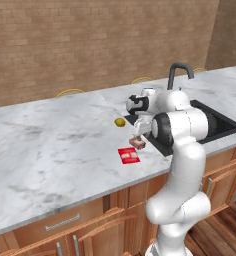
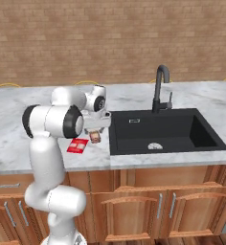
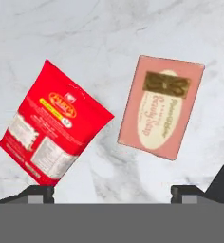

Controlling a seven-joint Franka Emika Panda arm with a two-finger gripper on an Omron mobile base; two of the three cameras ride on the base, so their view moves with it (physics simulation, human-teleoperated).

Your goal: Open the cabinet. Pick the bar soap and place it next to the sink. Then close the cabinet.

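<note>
The bar soap, a pink box with a cream oval label, lies flat on the marble counter just left of the sink. In the base views the bar soap shows right under the hand. My gripper hangs just above it and is open, the fingertips spread wide with nothing between them. The gripper points down at the counter beside the black sink. The cabinet is in view.
A red packet lies on the counter beside the soap. A small yellow fruit sits farther back. The black faucet rises behind the basin. Low wooden cabinets run under the counter.
</note>
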